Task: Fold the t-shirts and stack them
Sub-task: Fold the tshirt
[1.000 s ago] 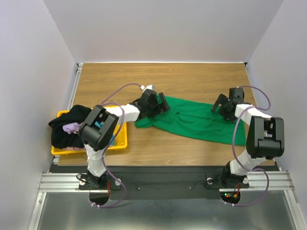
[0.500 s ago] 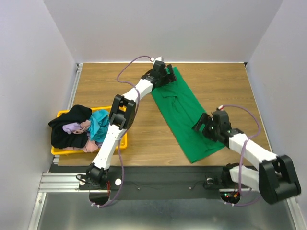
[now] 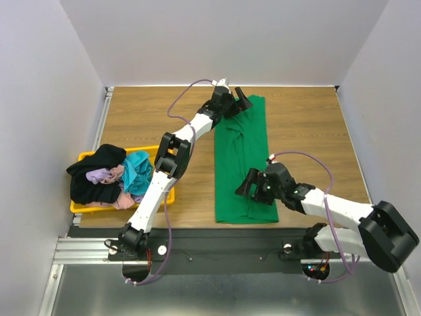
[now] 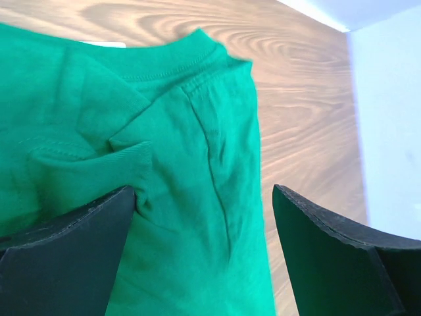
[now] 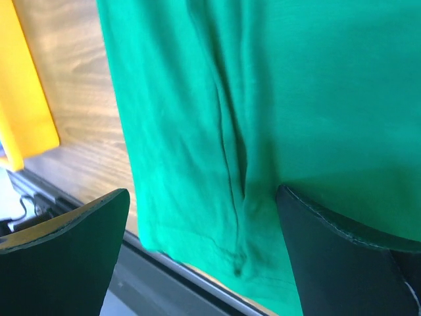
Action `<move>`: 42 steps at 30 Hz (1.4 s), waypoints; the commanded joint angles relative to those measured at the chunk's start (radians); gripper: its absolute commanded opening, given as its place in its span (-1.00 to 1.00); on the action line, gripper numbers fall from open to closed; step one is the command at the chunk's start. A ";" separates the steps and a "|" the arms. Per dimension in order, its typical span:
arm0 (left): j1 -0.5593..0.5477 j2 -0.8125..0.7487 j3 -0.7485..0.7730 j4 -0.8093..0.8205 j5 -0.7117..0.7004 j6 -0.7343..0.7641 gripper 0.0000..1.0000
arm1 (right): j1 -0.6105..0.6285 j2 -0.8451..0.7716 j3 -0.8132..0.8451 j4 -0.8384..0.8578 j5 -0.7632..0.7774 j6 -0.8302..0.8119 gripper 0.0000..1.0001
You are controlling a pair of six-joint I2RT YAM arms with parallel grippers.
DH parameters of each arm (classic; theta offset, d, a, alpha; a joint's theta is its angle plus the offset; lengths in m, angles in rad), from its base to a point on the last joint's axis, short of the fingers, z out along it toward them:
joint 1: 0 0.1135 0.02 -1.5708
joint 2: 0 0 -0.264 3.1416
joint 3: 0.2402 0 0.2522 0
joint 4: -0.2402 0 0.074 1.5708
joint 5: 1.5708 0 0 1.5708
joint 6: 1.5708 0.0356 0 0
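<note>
Since the two grippers sit at opposite ends of the green t-shirt, this reads as a stretch-and-lay. The shirt lies flat on the wooden table as a long narrow strip, collar at 12 o'clock, hem at 6 by the near edge.

At the collar end the left gripper has its fingers spread wide with nothing clamped. A cloth fold bunches against one finger, touching only. Toward the 6 o'clock end the right gripper is likewise released, cloth slack beneath.

The sides look folded in, so my read is hem-to-collar fold next. Lengthwise creases may carry into that fold.

At 9 o'clock the black shirt, teal shirt and lavender-pink shirt are heaped unfolded in the yellow bin.
</note>
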 commanded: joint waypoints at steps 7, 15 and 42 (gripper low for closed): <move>0.004 -0.032 0.046 0.081 0.011 -0.044 0.97 | 0.096 0.026 0.088 -0.125 0.055 -0.008 1.00; -0.015 -0.515 -0.224 -0.039 -0.114 0.187 0.97 | 0.096 -0.143 0.156 -0.297 0.202 -0.026 1.00; -0.616 -1.617 -1.887 -0.202 -0.380 -0.326 0.85 | 0.085 -0.316 0.063 -0.685 0.325 0.133 1.00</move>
